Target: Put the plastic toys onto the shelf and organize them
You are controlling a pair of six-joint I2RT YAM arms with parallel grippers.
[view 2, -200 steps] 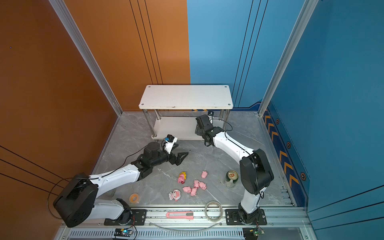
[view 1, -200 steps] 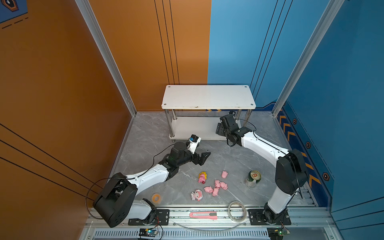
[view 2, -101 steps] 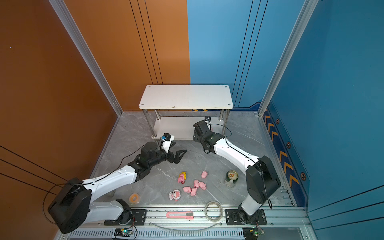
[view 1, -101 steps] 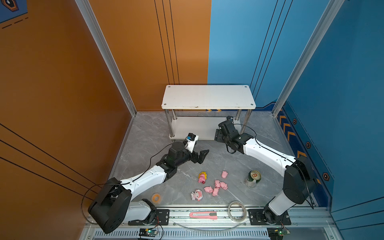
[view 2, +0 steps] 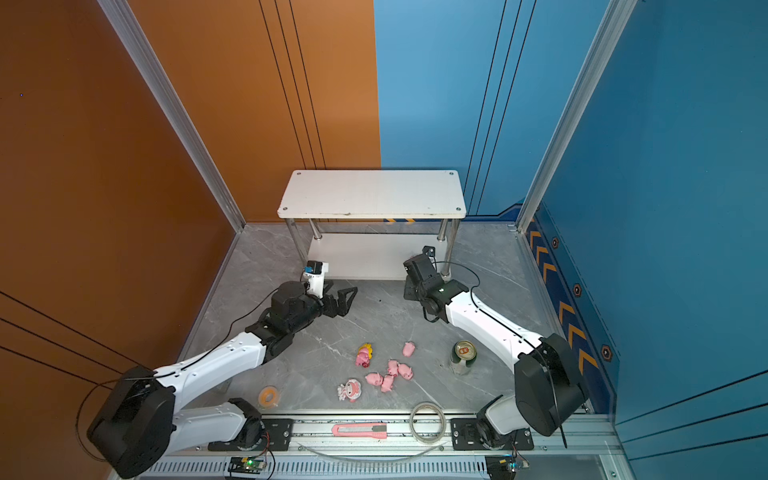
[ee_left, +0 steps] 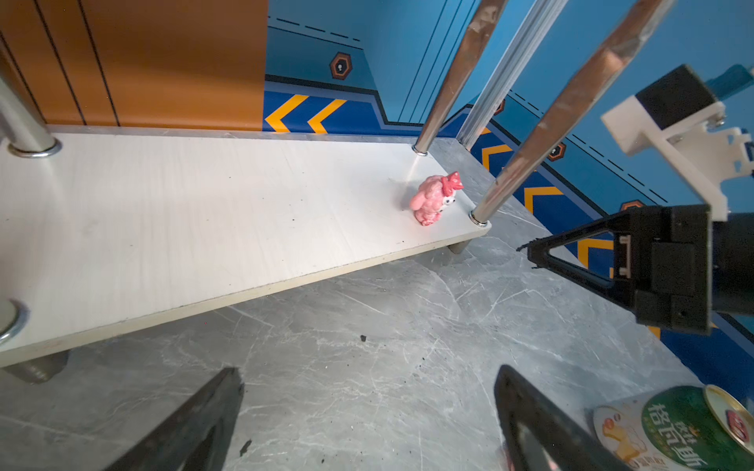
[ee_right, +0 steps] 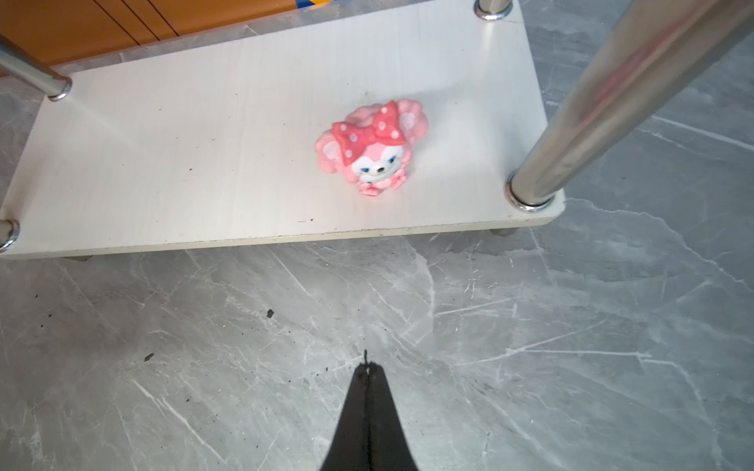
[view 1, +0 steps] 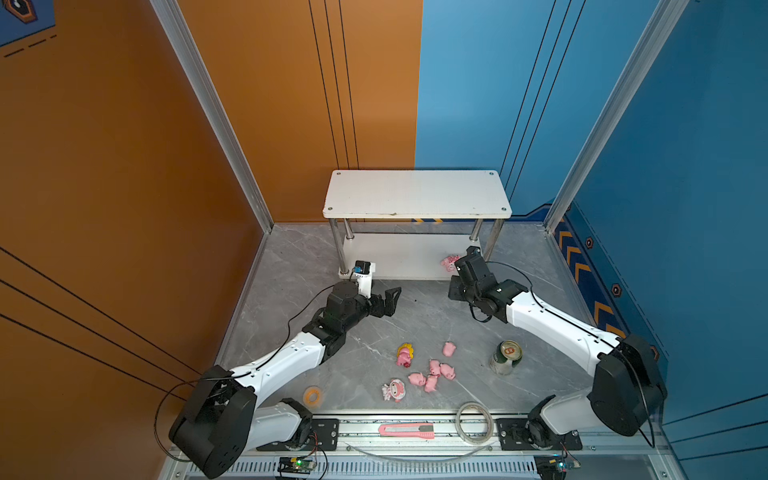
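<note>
Toys lay mostly on the table [view 1: 415, 316]: five pigs [view 1: 434, 366], four bunched and one stray, a sunflower figurine [view 1: 404, 354] on its side just beyond the bunch, and a white-pink figurine [view 1: 394, 389] nearest the front rail [view 1: 357, 430]. Only the bow figurine [ee_right: 373, 147] stood on the shelf [view 1: 415, 193], upright on the lower tier near its right front leg.

The right gripper [ee_right: 368, 365] hung just off that tier's front edge. Its jaws were clenched on nothing, tips aimed at the bow figurine with bare table between. The left gripper [ee_left: 369, 369] hovered just in front of the shelf's left end, jaws released wide and empty.

The next pick turned, I'd judge, on this: both grippers faced the shelf, while the loose toys lay behind them, toward the rail and between the two arms. The sunflower figurine looked closest to the left gripper, its long axis running roughly from shelf to rail. Those open jaws would need to swing round and straddle it across its narrow width. The right would have to open first, and the stray pig [view 1: 449, 349] was its nearer mark.
</note>
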